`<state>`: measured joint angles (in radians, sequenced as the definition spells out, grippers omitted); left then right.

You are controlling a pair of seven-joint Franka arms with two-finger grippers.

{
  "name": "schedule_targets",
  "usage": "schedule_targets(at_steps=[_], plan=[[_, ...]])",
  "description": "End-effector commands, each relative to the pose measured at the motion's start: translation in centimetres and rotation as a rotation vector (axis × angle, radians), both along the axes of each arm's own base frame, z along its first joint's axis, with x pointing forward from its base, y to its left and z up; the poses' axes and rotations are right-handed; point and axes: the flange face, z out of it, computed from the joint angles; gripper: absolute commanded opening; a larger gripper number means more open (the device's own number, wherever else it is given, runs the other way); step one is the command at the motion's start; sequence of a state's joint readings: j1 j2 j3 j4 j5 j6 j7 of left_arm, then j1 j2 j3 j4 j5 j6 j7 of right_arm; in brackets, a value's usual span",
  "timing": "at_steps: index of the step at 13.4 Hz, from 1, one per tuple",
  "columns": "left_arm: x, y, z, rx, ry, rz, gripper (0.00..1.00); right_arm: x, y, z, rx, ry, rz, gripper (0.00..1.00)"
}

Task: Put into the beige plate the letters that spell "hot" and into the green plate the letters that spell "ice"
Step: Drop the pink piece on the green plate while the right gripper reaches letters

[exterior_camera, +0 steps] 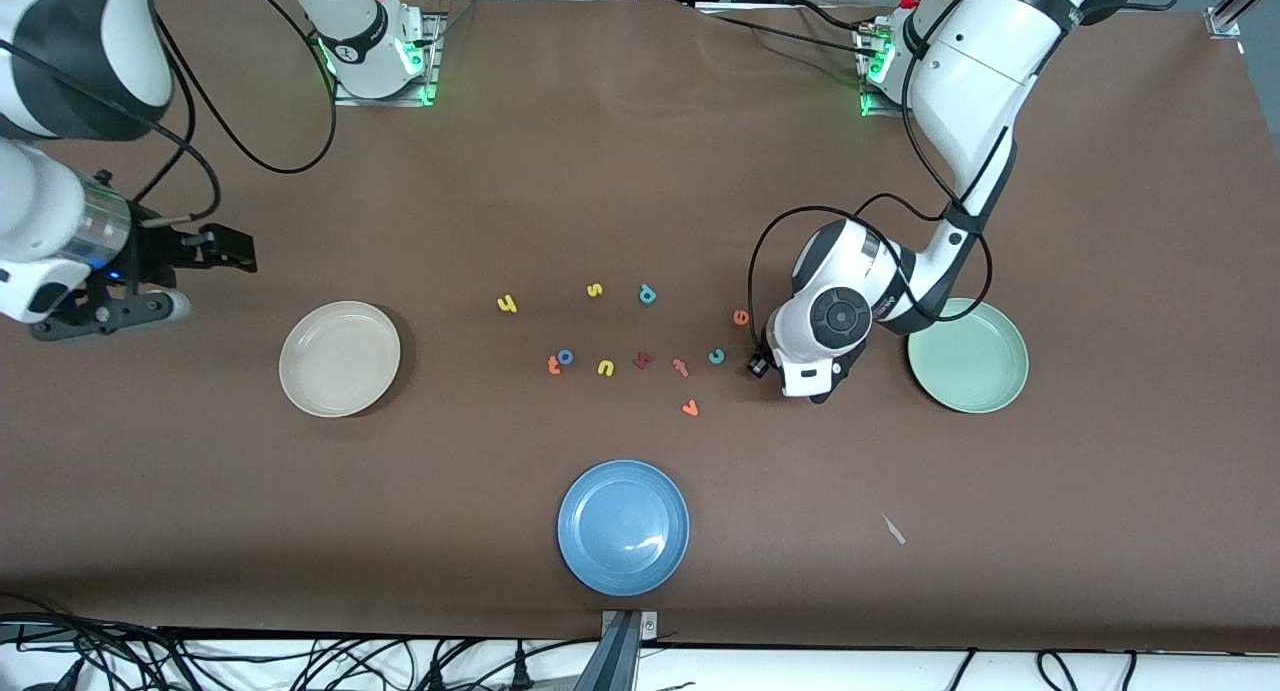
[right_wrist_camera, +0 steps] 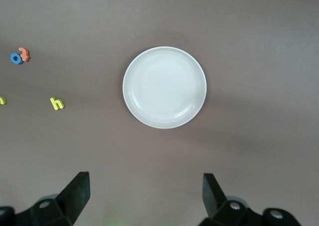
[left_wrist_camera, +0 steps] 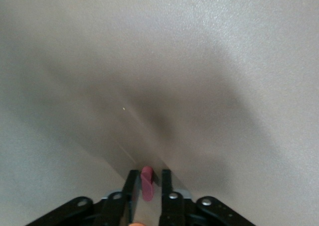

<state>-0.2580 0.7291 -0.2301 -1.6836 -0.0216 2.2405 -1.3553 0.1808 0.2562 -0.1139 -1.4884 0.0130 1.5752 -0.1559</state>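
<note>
The left gripper [exterior_camera: 818, 389] is hidden under its own wrist from the front, and the right arm runs off frame.

White arms, black joints, black cables

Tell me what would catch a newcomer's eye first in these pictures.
The left arm's end effector, low on the table beside the green plate, pinches a small dark red letter. A scatter of foam letters lies mid-table between that plate and the beige plate. The right end effector hangs open above the beige plate.
</note>
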Motion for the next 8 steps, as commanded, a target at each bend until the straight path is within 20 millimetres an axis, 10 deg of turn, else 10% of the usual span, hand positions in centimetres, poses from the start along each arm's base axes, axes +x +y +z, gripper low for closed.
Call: schedule_targets(at_steps=[1,5,8], plan=[[-0.3,0.2,-0.5,0.005,0.005,0.011,0.00,1.0,0.3,-0.2,0.034,-0.008,0.001,1.00],[1.7,2.6,3.7,-0.020,-0.048,-0.034,0.00,1.1,3.1,-2.7,0.073,-0.036,-0.022,1.00],[3.3,8.5,10.0,-0.023,-0.016,-0.146,0.00,-0.4,7.6,-4.9,0.066,-0.028,-0.069,1.00]])
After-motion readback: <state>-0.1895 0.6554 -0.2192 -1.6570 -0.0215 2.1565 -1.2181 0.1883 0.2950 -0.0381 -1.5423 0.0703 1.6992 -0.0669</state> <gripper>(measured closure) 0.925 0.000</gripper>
